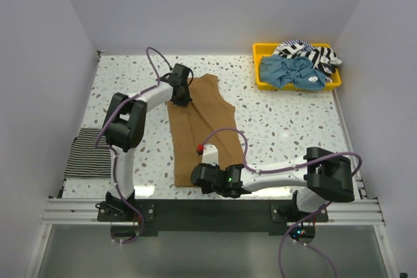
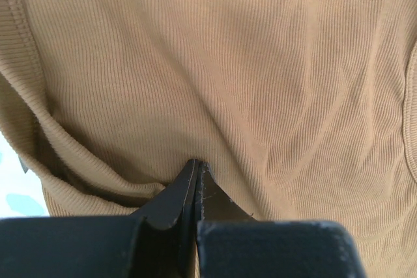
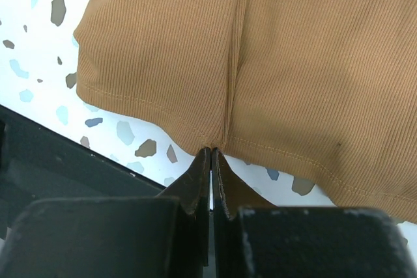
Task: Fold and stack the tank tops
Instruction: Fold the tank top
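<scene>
Counter [image 1: 280,128] shows, near to far, the right tool [image 3: 210,151] pinched tight on the close hem of the brown tank top [image 1: 202,122], which lies flat, a folded striped top [image 1: 88,154] off to the left, then the left tool [image 2: 197,162] pinched tight on that brown top's far end.

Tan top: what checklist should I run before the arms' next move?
1. Left gripper shut on tan top at its far end: ok.
2. Right gripper shut on its near hem: ok.
3. Cloth free of creases: not ok, puckered at both pinches.
4. Folded striped top apart from it: ok.
5. How many layers each pinch holds: cannot tell.
</scene>
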